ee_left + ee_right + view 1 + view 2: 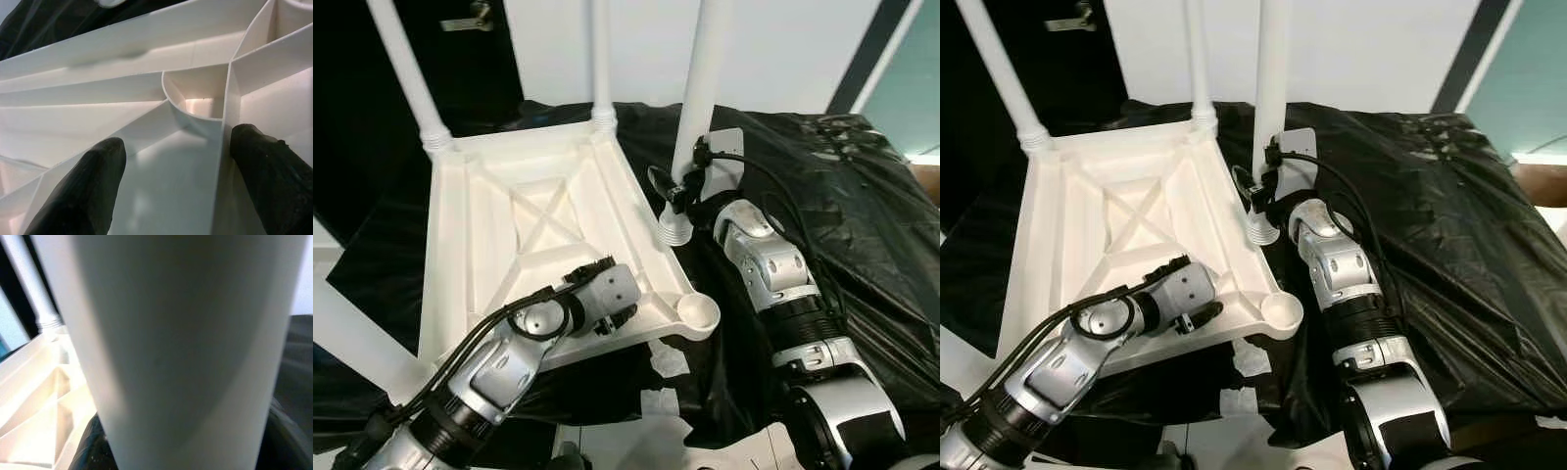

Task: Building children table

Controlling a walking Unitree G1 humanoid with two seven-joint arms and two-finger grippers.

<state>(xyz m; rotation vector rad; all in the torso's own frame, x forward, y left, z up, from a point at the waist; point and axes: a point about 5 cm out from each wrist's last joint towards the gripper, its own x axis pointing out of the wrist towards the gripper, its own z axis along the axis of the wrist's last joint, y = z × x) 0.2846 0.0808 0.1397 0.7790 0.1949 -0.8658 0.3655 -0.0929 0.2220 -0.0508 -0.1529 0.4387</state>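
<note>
Left claw (612, 318), fingers spread, astride upturned tabletop (499, 230) rib; right claw (674, 191) clenched on loose leg (697, 108).

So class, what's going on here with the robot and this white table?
The white tabletop lies upside down on a black sheet. Two legs stand in its far corners. The right pincer holds the fourth leg upright beside the tabletop's right edge. The left pincer rests open on the near ribs. The near-right socket is still vacant.
</note>
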